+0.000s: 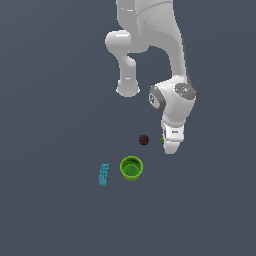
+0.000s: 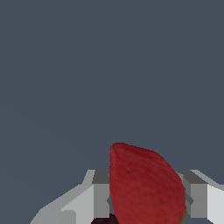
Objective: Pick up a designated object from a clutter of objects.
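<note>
- Claw (image 1: 170, 146) hangs from the white arm (image 1: 150, 30), pointing down at the table (image 1: 50, 210); in the wrist view its two grey fingers (image 2: 101, 199) stand on either side of the red strawberry (image 2: 146, 186) and pinch it between them
- Green cup (image 1: 131, 168) stands upright on the table, mouth up, well apart from the claw toward the exterior view's left
- Cyan studded brick (image 1: 103, 174) lies flat just beside the cup, further to the exterior view's left
- Dark maroon bumpy ball (image 1: 144, 140) sits near the claw, above the cup in the exterior view
- Strawberry shows in the exterior view only as a green speck at the claw's edge
</note>
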`<state>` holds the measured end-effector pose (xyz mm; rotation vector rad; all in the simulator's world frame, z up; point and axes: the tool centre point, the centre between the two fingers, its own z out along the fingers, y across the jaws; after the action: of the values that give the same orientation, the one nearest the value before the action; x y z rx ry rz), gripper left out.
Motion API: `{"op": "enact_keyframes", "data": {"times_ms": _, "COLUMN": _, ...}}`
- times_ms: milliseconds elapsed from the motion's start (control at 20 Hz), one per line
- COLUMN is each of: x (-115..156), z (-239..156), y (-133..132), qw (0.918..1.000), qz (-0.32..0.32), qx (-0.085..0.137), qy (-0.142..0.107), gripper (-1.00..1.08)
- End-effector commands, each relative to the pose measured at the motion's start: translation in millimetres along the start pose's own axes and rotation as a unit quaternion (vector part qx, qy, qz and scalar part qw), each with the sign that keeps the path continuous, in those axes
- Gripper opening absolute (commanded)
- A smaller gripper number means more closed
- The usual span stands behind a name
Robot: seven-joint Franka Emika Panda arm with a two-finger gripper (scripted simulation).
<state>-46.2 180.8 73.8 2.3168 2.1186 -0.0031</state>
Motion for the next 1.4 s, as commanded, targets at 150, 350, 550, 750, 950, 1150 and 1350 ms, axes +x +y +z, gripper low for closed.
{"op": "enact_keyframes", "data": {"times_ms": 150, "x": -15, "z": -40, "y": -6, "qw": 1.0000, "qz": 0.000, "qx": 0.000, "qy": 0.000, "gripper": -1.00}}
{"op": "enact_keyframes", "data": {"times_ms": 350, "x": -27, "z": -73, "y": -11, "qw": 1.0000, "qz": -0.001, "qx": 0.000, "qy": 0.000, "gripper": -1.00}}
{"op": "enact_keyframes", "data": {"times_ms": 550, "x": -39, "z": -106, "y": -16, "qw": 1.0000, "qz": -0.001, "qx": 0.000, "qy": 0.001, "gripper": -1.00}}
{"op": "enact_keyframes", "data": {"times_ms": 750, "x": -50, "z": -141, "y": -21, "qw": 1.0000, "qz": -0.001, "qx": 0.000, "qy": 0.002, "gripper": -1.00}}
{"op": "enact_keyframes", "data": {"times_ms": 950, "x": -63, "z": -177, "y": -27, "qw": 1.0000, "qz": -0.001, "qx": 0.000, "qy": 0.004, "gripper": -1.00}}
{"op": "enact_keyframes", "data": {"times_ms": 1150, "x": -76, "z": -215, "y": -32, "qw": 1.0000, "qz": -0.001, "qx": 0.000, "qy": 0.004, "gripper": -1.00}}
{"op": "enact_keyframes", "data": {"times_ms": 1350, "x": -90, "z": -252, "y": -36, "qw": 1.0000, "qz": -0.001, "qx": 0.000, "qy": 0.004, "gripper": -1.00}}
